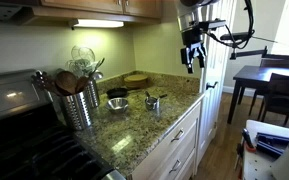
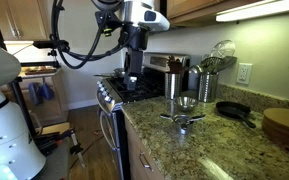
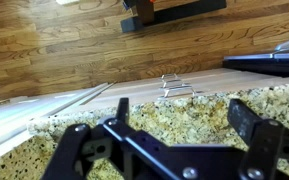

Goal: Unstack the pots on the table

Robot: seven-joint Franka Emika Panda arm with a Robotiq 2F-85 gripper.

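Clearly, the small shiny steel pots [image 2: 184, 106] stand nested in one upright stack on the speckled beige-brown granite table [image 2: 239, 150]. Their short handles stick out sideways, to opposite sides. Well apart and high above, the black gripper [image 1: 193, 60] hangs with its jaws spread wide, grasping nothing.

Gripper [image 1: 192, 62] aloft, jaws apparently wide apart
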